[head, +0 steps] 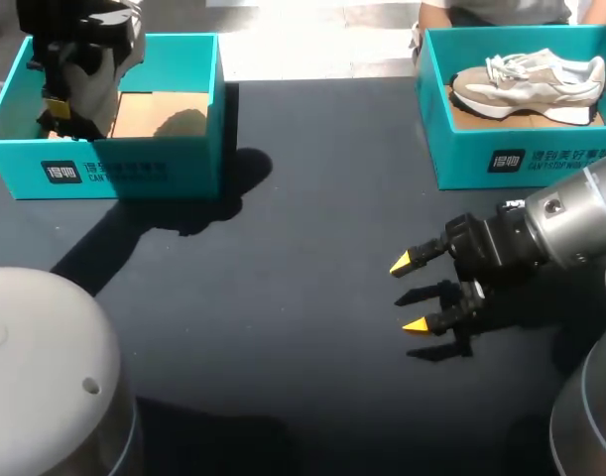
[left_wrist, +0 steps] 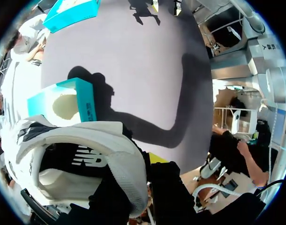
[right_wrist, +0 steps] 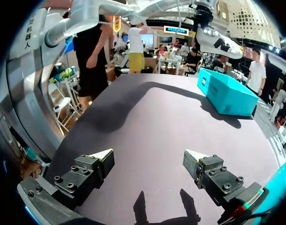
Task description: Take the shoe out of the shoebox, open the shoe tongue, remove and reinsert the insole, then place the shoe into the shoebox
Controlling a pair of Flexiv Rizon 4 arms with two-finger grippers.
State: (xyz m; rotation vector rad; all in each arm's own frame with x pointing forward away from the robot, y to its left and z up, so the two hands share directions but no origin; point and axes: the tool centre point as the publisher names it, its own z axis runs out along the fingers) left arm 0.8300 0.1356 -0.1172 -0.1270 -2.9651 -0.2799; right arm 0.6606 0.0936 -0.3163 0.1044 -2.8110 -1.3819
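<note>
left pincer (left_wrist: 142,171): clamped on the shoe (left_wrist: 86,140). One yellow tip is outside the collar wall, the other finger is down inside the opening. The shoe is held up off everything, opening toward the wrist, long axis crosswise to the fingers.

Under it is the left shoebox (head: 134,169), cardboard floor bare, so I'd call the take-out step done. To the right of the box is open bench (head: 303,248).

right pincer (head: 422,295): fingers spread wide, holding nothing, low over the bench's right half and well apart from the held shoe. Beyond it, the right shoebox (head: 501,164) has a second shoe (head: 531,84) lying in it, untouched.

Key relation: from the free right pincer, the shoe is far across to the left and higher. My read is the left arm has to bring it to mid-bench, tongue side facing right, before the right can work the tongue.
</note>
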